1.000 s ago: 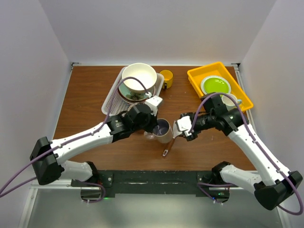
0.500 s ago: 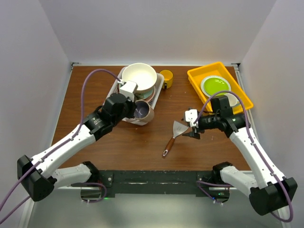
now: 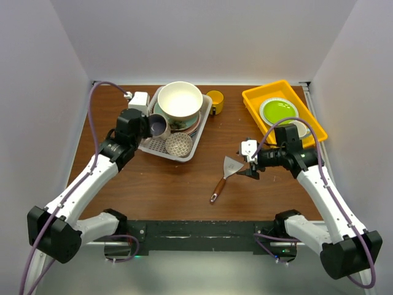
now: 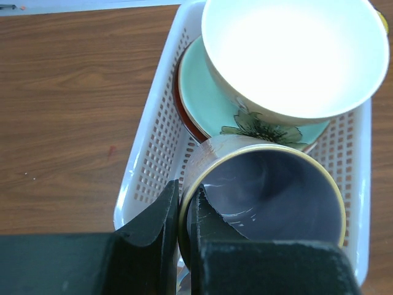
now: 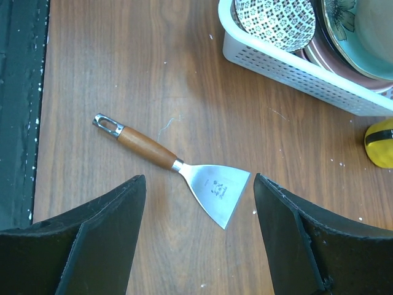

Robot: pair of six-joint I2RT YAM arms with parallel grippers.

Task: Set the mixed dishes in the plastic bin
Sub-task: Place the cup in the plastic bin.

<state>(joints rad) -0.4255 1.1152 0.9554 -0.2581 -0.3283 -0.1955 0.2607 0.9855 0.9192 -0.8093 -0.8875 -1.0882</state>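
My left gripper (image 3: 149, 127) is shut on the rim of the purple-lined cream mug (image 3: 159, 126), one finger inside and one outside. It holds the mug (image 4: 270, 196) tipped on its side over the left part of the plastic bin (image 3: 186, 153). The bin (image 4: 153, 160) holds a large cream bowl (image 3: 180, 99) on stacked plates, the top one pale green (image 4: 209, 92), and a small patterned bowl (image 3: 178, 144). A yellow mug (image 3: 215, 101) stands on the table right of the bin. My right gripper (image 3: 249, 161) hangs open and empty above the table.
A wooden-handled metal spatula (image 5: 209, 181) lies on the table under my right gripper (image 5: 198, 184), its blade between the spread fingers. At the back right is a yellow tray (image 3: 255, 98) holding a lime-green plate (image 3: 278, 110). White walls close in the table on three sides.
My left arm has carried the cream mug from mid-table up and left to over the bin. My right gripper has drawn back slightly and opened wider, fully uncovering the spatula.
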